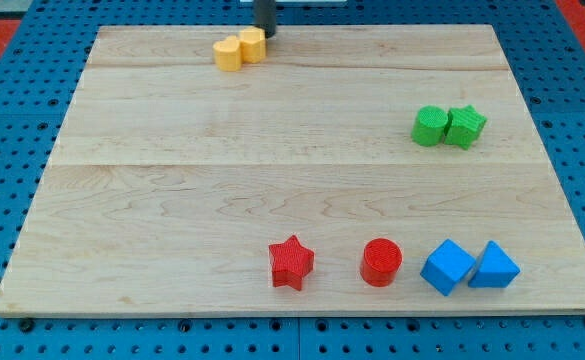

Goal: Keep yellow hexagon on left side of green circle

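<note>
A pale wooden board (302, 180) is seen filling most of the view, laid on a blue pegboard surface (2, 200). At the board's top edge, left of centre, two yellow blocks are found touching: the one toward the view's left, taken to be a yellow heart (228, 54), and a second yellow block (252, 45) taken to be the yellow hexagon. My tip (266, 35) is placed just to the upper right of that second yellow block, touching or almost touching it. No pincer is carried by the rod, so no open or closed state can be told. Well apart, toward the view's right, the green circle (429, 126) is set against a green star (465, 127). Along the bottom, a red star (291, 263), a red circle (381, 262) and two blue blocks (469, 267) are lined up. The hexagon is judged already to lie left of the green circle; from the tip it lies down and leftward, so any push along that line would carry it farther left.
</note>
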